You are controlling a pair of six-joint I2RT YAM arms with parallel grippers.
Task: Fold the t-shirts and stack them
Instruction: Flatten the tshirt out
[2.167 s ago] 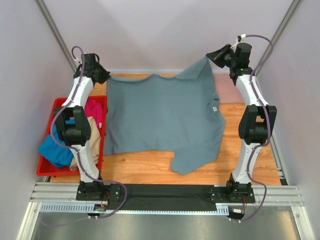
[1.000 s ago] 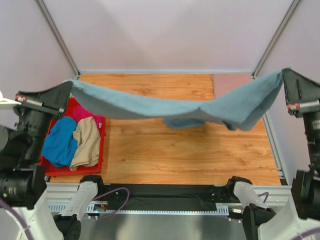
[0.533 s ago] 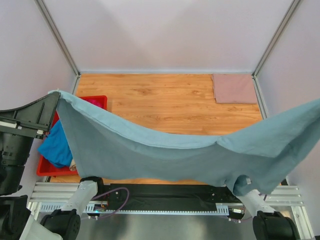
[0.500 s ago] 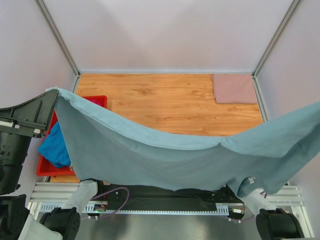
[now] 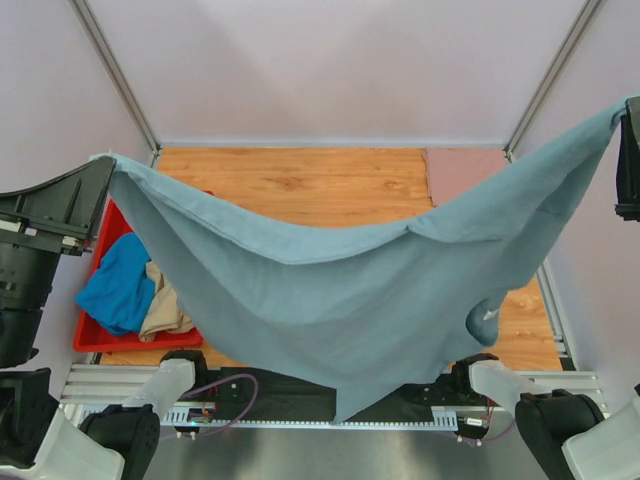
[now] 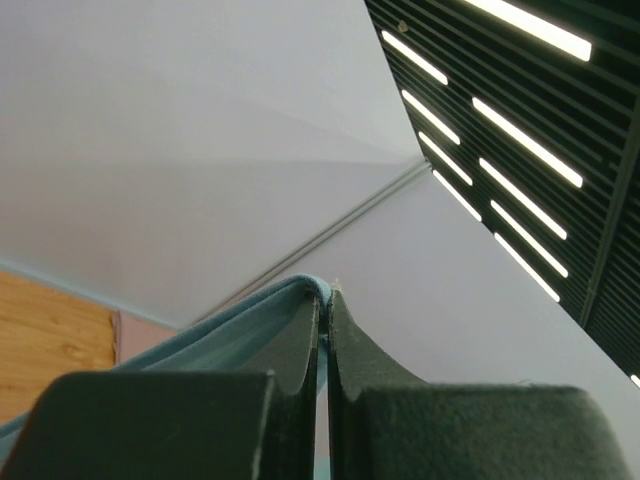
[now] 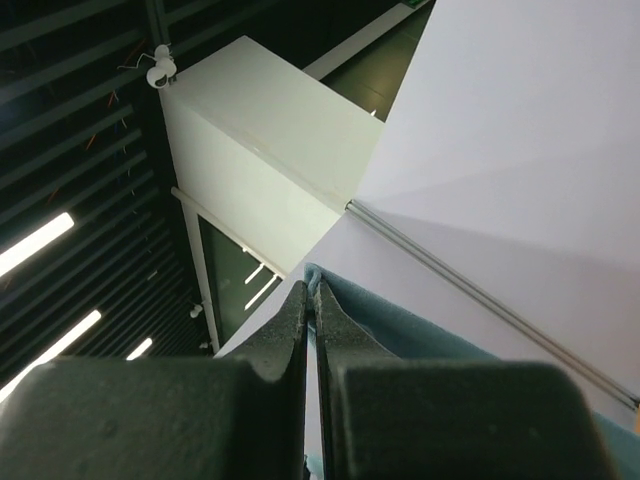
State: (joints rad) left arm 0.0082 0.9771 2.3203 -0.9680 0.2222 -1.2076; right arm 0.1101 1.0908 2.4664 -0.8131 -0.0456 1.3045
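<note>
The large slate grey-blue t-shirt (image 5: 350, 300) hangs in the air, stretched between both grippers high above the table. My left gripper (image 5: 100, 170) is shut on its left corner; the pinched cloth (image 6: 290, 300) shows at the fingertips in the left wrist view. My right gripper (image 5: 627, 115) is shut on its right corner, with cloth (image 7: 400, 325) showing at the fingertips in the right wrist view. The shirt sags in the middle and its lower edge reaches down past the table's near edge. A folded dusty-pink t-shirt (image 5: 465, 165) lies at the table's far right corner, partly hidden.
A red plastic bin (image 5: 100, 340) stands at the left, holding a bright blue shirt (image 5: 115, 285) and a beige shirt (image 5: 165, 305). The wooden table (image 5: 300, 185) is walled at the back and both sides. The arm bases sit at the near edge.
Both grippers lifted the grey-blue shirt off the table and swung it up and toward the near side. In the last half second the right corner rose and the shirt hangs lower in the middle.
</note>
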